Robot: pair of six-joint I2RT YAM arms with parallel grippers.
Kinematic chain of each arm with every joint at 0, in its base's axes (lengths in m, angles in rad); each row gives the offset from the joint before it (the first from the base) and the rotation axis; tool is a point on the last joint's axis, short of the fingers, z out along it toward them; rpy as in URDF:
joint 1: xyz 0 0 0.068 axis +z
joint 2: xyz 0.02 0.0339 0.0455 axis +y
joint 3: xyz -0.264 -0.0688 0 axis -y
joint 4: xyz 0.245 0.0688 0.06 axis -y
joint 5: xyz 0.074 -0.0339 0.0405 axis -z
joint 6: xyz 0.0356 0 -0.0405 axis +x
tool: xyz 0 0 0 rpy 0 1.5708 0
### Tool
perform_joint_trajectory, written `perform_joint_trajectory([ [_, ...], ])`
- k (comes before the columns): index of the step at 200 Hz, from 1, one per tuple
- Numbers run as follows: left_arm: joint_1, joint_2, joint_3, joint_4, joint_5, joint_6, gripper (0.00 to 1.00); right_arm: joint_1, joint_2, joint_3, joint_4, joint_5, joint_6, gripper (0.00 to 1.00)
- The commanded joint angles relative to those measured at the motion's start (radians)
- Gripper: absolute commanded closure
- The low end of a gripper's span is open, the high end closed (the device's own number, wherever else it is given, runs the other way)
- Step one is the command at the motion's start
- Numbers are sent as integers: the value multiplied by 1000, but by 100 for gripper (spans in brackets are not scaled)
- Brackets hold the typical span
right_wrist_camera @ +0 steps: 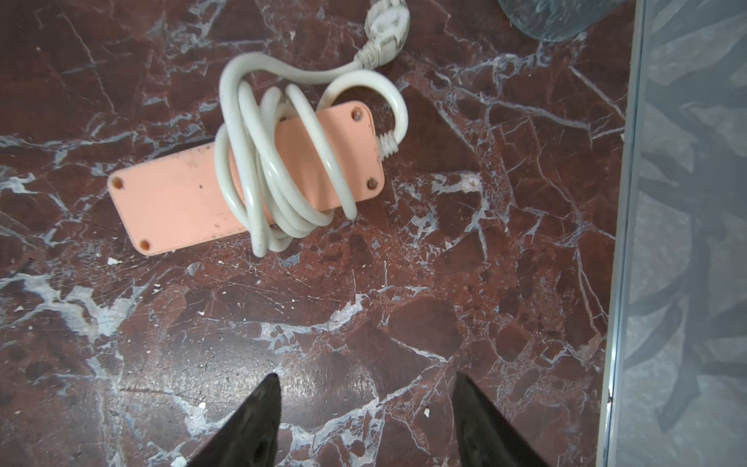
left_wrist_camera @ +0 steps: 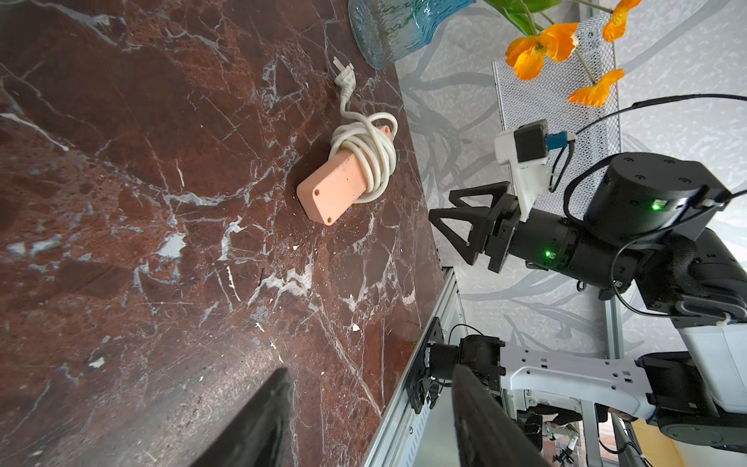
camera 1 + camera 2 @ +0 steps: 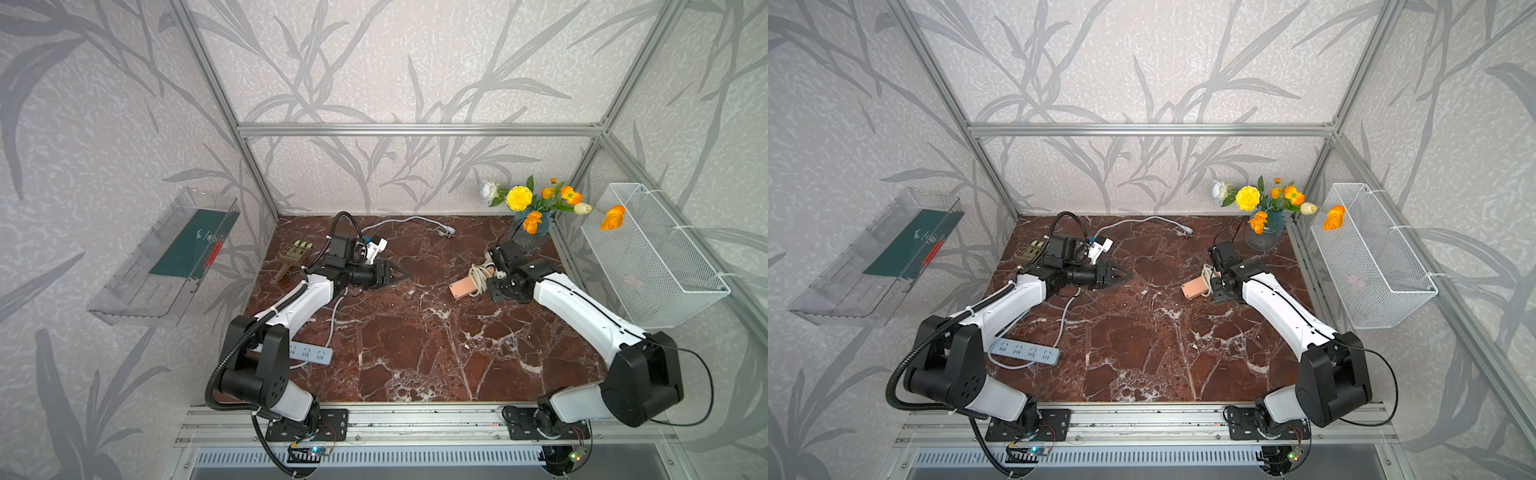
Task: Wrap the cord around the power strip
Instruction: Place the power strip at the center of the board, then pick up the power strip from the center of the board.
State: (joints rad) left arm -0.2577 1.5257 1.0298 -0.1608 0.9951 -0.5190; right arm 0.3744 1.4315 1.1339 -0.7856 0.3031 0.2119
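- The salmon-pink rectangular plastic power strip [image 1: 174, 202] is lying on the red marble bench [image 1: 404, 323], near the blue glass vase [image 2: 388, 28].
- The thick white cord [image 1: 279, 170] is looping around it several times; the plug [image 1: 386, 24] is trailing loose. Wrapping is looking nearly complete.
- The right claw [image 1: 366, 378] is hovering spread and empty just beside it; the left claw [image 2: 370, 370] is standing spread, well apart.
- No legible writing is showing.

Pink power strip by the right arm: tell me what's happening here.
The pink power strip lies on the table with its white cord coiled around it in several loops, plug loose. The right gripper hovers open clear of it, holding nothing. The left gripper is open and empty. A grey power strip near the left arm's base trails an unwound cord.
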Motion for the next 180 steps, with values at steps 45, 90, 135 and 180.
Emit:
perform_joint_trajectory([
  [45, 35, -32, 121, -187, -129, 16, 42, 78, -31, 61, -8, -47, 13, 33],
  [90, 123, -175, 109, -503, -546, 90, 44, 324, 107, 146, 160, -172, 138, 33],
  [135, 313, -378, 45, -678, -827, 62, 42, 624, 360, 220, 547, -363, 6, 32],
  [180, 406, -325, 228, -766, -885, 78, 39, 820, 650, 447, 618, -550, -205, 21],
])
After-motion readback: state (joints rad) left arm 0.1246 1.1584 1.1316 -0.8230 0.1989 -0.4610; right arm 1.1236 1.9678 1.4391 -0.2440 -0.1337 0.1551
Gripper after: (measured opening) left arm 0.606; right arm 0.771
